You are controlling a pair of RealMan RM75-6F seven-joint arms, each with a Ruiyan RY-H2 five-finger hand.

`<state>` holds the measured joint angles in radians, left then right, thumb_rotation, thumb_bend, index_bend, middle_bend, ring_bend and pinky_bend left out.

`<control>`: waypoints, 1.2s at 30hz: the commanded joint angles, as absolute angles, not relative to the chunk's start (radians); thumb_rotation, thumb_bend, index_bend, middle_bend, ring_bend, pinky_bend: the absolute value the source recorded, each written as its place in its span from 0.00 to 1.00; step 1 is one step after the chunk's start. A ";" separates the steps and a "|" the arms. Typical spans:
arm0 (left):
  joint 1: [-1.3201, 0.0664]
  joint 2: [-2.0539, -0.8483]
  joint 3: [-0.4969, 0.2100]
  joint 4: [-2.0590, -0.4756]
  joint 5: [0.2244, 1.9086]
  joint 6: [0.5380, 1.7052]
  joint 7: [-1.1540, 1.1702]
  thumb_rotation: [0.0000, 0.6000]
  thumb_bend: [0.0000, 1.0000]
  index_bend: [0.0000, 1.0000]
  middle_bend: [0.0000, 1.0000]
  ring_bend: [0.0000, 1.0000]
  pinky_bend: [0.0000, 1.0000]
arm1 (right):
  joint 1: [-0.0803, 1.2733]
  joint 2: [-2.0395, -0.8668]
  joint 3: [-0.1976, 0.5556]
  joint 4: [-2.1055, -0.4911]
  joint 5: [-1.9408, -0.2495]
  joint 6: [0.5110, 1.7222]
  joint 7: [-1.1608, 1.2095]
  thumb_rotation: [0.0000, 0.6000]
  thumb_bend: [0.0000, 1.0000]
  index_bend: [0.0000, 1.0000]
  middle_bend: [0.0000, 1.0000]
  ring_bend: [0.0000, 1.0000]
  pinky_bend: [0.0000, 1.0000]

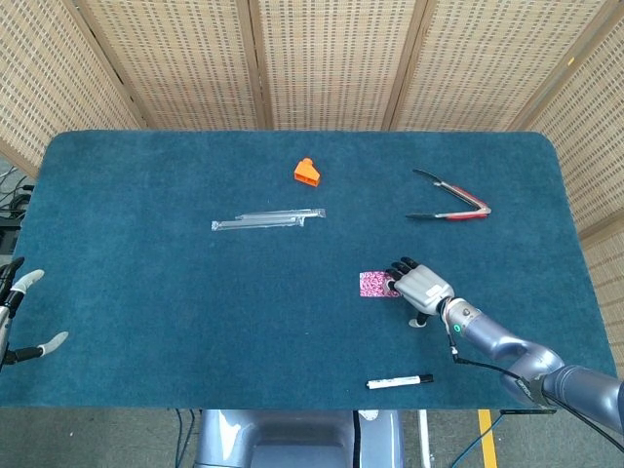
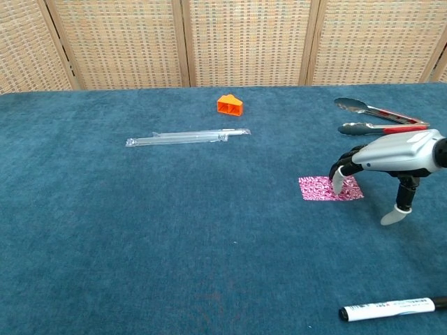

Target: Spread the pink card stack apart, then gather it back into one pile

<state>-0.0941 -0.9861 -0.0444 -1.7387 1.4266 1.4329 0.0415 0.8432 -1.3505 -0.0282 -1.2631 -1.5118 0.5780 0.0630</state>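
The pink patterned card stack (image 1: 373,284) (image 2: 318,188) lies flat on the blue cloth, right of centre. Its right edge looks drawn out a little under the fingers. My right hand (image 1: 423,286) (image 2: 391,155) arches over that right edge, a pale fingertip pressing down on the cards and the thumb reaching down to the cloth beside them. It grips nothing. My left hand (image 1: 18,314) shows only in the head view, at the table's left edge, with its fingers apart and nothing in it.
A black-and-white marker (image 1: 400,381) (image 2: 391,308) lies near the front edge below the right hand. Red-handled tongs (image 1: 450,200) (image 2: 377,118) sit behind the hand. A clear plastic sleeve (image 1: 268,218) (image 2: 188,137) and an orange block (image 1: 306,173) (image 2: 230,105) lie further back.
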 commanded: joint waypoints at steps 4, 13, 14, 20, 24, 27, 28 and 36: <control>-0.095 -0.988 -0.044 -1.741 1.428 1.432 0.045 0.72 0.10 0.15 0.00 0.00 0.00 | 0.835 -1.323 -0.042 -1.265 -1.503 0.577 0.052 1.00 0.24 0.26 0.14 0.00 0.00; -0.097 -0.989 -0.044 -1.747 1.429 1.431 0.054 0.71 0.10 0.15 0.00 0.00 0.00 | 0.819 -1.285 -0.054 -1.260 -1.480 0.579 0.047 1.00 0.25 0.26 0.14 0.00 0.00; -0.097 -0.989 -0.044 -1.747 1.429 1.431 0.054 0.72 0.10 0.15 0.00 0.00 0.00 | 0.817 -1.281 -0.056 -1.258 -1.477 0.579 0.048 1.00 0.25 0.26 0.14 0.00 0.00; -0.096 -0.988 -0.043 -1.751 1.430 1.432 0.059 0.71 0.10 0.15 0.00 0.00 0.00 | 0.801 -1.258 -0.063 -1.251 -1.463 0.582 0.046 1.00 0.25 0.26 0.14 0.00 0.00; -0.097 -0.989 -0.043 -1.754 1.435 1.434 0.060 0.72 0.10 0.15 0.00 0.00 0.00 | 0.799 -1.244 -0.058 -1.260 -1.461 0.593 0.043 1.00 0.25 0.26 0.14 0.00 0.00; -0.097 -0.990 -0.042 -1.755 1.436 1.434 0.061 0.71 0.10 0.15 0.00 0.00 0.00 | 0.806 -1.238 -0.051 -1.275 -1.467 0.599 0.035 1.00 0.25 0.26 0.14 0.00 0.00; -0.096 -0.990 -0.041 -1.754 1.436 1.434 0.060 0.71 0.10 0.15 0.00 0.00 0.00 | 0.810 -1.236 -0.048 -1.282 -1.467 0.598 0.033 1.00 0.25 0.26 0.14 0.00 0.00; -0.089 -0.990 -0.039 -1.740 1.426 1.435 0.046 0.72 0.10 0.15 0.00 0.00 0.00 | 0.835 -1.253 -0.035 -1.303 -1.459 0.572 0.017 1.00 0.25 0.26 0.14 0.00 0.00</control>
<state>-0.0892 -0.9898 -0.0388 -1.7406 1.4264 1.4346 0.0469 0.8329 -1.2504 -0.0357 -1.3028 -1.4611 0.5742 0.0186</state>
